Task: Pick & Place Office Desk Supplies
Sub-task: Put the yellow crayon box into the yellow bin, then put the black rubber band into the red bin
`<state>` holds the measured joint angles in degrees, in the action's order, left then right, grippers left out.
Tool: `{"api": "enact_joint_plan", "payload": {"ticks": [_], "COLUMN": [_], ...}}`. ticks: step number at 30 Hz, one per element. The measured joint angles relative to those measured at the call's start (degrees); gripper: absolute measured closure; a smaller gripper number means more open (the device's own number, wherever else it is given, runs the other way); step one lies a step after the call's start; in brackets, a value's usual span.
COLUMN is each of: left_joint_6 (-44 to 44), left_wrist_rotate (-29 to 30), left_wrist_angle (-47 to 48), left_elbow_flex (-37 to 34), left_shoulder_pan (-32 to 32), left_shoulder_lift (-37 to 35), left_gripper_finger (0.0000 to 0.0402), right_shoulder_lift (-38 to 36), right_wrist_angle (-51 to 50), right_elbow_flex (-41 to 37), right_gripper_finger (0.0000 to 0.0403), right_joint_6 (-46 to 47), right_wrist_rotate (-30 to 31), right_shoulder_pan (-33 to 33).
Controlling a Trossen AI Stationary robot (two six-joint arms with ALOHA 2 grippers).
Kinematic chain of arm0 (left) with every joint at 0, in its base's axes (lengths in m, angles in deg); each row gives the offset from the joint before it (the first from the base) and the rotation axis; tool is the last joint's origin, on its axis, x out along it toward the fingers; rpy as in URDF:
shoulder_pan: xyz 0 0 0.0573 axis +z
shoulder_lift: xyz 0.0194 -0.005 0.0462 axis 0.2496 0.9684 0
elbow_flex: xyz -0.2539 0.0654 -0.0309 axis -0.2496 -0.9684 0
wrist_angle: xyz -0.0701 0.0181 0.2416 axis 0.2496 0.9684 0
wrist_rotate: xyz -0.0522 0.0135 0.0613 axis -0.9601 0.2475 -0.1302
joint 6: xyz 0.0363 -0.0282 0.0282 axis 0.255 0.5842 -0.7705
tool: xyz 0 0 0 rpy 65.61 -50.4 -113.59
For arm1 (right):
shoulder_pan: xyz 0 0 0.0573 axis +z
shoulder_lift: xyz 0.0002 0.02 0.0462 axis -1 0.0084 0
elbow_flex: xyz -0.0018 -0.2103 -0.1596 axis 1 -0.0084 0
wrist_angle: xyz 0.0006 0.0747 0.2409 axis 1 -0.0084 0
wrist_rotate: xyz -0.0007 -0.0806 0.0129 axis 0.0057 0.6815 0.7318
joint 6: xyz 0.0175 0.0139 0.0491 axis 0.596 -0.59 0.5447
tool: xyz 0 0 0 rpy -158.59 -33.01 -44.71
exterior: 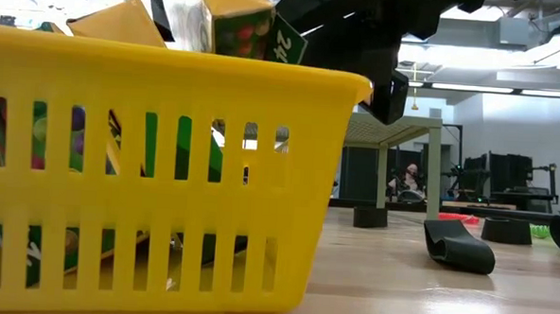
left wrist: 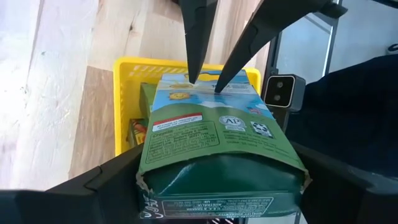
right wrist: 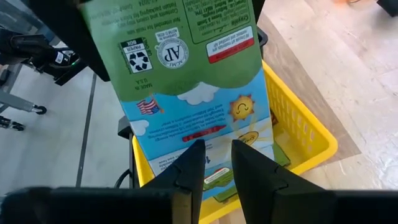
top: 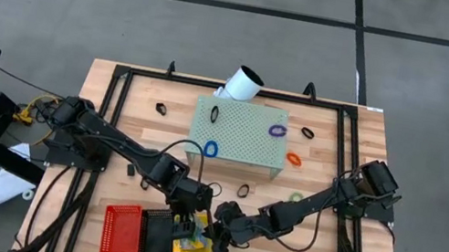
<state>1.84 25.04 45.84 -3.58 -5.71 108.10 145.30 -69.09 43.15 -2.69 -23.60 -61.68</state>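
1. Crayon box [left wrist: 217,152], green-backed, hangs directly over the yellow basket [left wrist: 124,106]; the left gripper [left wrist: 217,186] spans its upper end with fingers spread wide on both sides, holding it.
2. Judgement: it is held above the basket for a drop among the boxes already inside.
3. Right gripper [right wrist: 214,163] points at the box's other end, fingers narrow, tips touching it, apparently steadying; whether it pinches, I cannot tell.

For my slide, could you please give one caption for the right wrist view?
The left gripper holds a crayon box above the yellow basket.
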Motion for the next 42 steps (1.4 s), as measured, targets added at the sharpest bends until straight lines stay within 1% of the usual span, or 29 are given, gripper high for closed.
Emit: {"api": "enact_joint_plan", "payload": {"ticks": [3,7,14,23,38,42], "left_joint_6": [0.01,0.05,0.26,2.3,3.46,3.46], "left_wrist_rotate": [0.04,1.95,2.34,-0.28,0.55,0.5], "left_wrist_angle": [-0.75,-2.01,-2.11,-2.51,-3.31,-3.3], "left_elbow_flex": [0.01,0.01,0.01,0.01,0.01,0.01], "left_shoulder_pan": [0.0,0.0,0.0,-0.33,-0.02,0.0], "left_shoulder_lift": [0.0,0.0,0.0,0.0,0.0,0.0], "left_gripper_finger": [0.0069,0.0065,0.0065,0.0063,0.0011,0.0005], "right_shoulder_lift": [0.0,0.0,0.02,0.02,0.02,0.02], "right_wrist_angle": [-0.08,-1.73,-3.2,-3.34,-4.13,-4.28], "right_elbow_flex": [0.0,0.0,0.0,0.0,-0.02,-0.02], "right_gripper_finger": [0.0326,0.0326,0.0326,0.0326,0.0326,0.0326], "right_joint_6": [0.03,0.03,0.03,0.05,0.68,0.68], "right_wrist_rotate": [0.03,0.13,0.25,0.23,0.16,0.14], "right_shoulder_pan": [0.0,0.04,0.0,-0.02,0.09,0.26]}}
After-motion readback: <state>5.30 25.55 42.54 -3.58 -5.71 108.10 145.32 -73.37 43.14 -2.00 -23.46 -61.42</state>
